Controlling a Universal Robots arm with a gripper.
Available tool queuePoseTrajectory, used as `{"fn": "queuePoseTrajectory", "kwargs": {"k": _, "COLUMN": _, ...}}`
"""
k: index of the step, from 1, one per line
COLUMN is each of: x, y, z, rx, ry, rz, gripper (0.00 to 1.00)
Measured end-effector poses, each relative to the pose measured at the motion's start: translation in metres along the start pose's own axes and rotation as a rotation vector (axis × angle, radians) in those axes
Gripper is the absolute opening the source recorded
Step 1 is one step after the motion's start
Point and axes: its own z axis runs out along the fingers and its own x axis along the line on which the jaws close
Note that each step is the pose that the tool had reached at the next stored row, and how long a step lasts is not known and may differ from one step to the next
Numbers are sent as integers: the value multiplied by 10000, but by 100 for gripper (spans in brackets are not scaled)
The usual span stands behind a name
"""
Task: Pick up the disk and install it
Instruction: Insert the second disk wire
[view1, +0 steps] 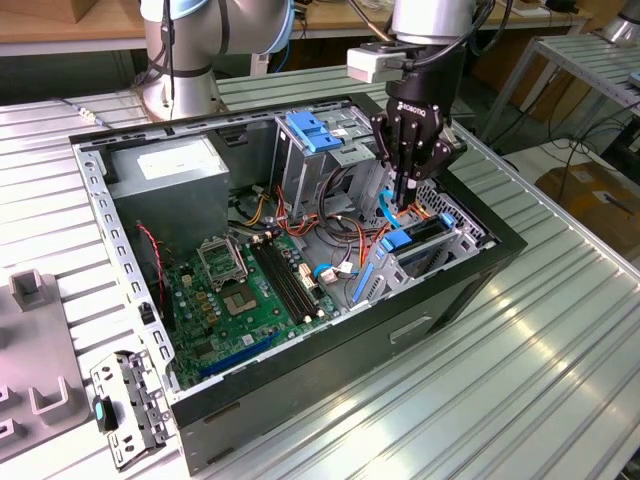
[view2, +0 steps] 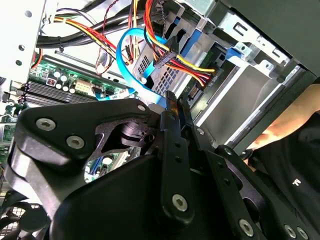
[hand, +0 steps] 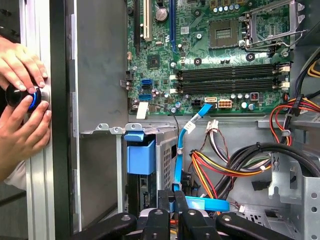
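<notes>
The disk (view1: 422, 247) sits edge-up inside the metal drive cage (view1: 455, 250) at the near right corner of the open computer case, with blue plastic rails along it. In the first wrist view a blue rail tab (hand: 141, 156) sticks out of that cage. My gripper (view1: 403, 205) hangs at a slant over the cage's inner end. Its fingers are shut on the end of a flat blue data cable (hand: 181, 150) that runs up from the motherboard. In both wrist views the two fingers (view2: 172, 107) stand pressed together with the blue cable (view2: 131, 60) looping beside them.
Red, yellow and black power wires (view2: 187, 67) crowd the cage's inner end. The motherboard (view1: 245, 285) covers the case floor and a grey power-supply box (view1: 165, 175) fills the far corner. A person's hands (hand: 20, 100) hold a black knob outside the case wall.
</notes>
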Motion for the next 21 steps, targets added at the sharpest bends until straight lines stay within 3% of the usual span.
{"fn": "queuePoseTrajectory", "kwargs": {"k": 5, "x": 28, "y": -1, "z": -86, "rx": 0, "ry": -3, "rz": 0, "gripper": 16}}
{"fn": "queuePoseTrajectory", "kwargs": {"k": 6, "x": 29, "y": -1, "z": -86, "rx": -2, "ry": -62, "rz": 1, "gripper": 16}}
{"fn": "queuePoseTrajectory", "kwargs": {"k": 7, "x": 31, "y": -1, "z": -85, "rx": -10, "ry": -305, "rz": 2, "gripper": 16}}
{"fn": "queuePoseTrajectory", "kwargs": {"k": 8, "x": 33, "y": -1, "z": -84, "rx": -15, "ry": -458, "rz": 2, "gripper": 16}}
{"fn": "queuePoseTrajectory", "kwargs": {"k": 9, "x": 37, "y": -1, "z": -83, "rx": -21, "ry": -664, "rz": 1, "gripper": 16}}
{"fn": "queuePoseTrajectory", "kwargs": {"k": 14, "x": 47, "y": -1, "z": -81, "rx": -50, "ry": -1561, "rz": 2, "gripper": 16}}
{"fn": "queuePoseTrajectory", "kwargs": {"k": 17, "x": 50, "y": -2, "z": -78, "rx": -69, "ry": -2158, "rz": 3, "gripper": 16}}
{"fn": "queuePoseTrajectory", "kwargs": {"k": 18, "x": 51, "y": -1, "z": -79, "rx": -74, "ry": -2311, "rz": 3, "gripper": 16}}
{"fn": "queuePoseTrajectory", "kwargs": {"k": 19, "x": 51, "y": -1, "z": -78, "rx": -75, "ry": -2354, "rz": 5, "gripper": 16}}
{"fn": "queuePoseTrajectory", "kwargs": {"k": 21, "x": 50, "y": -2, "z": -78, "rx": -76, "ry": -2355, "rz": 3, "gripper": 16}}
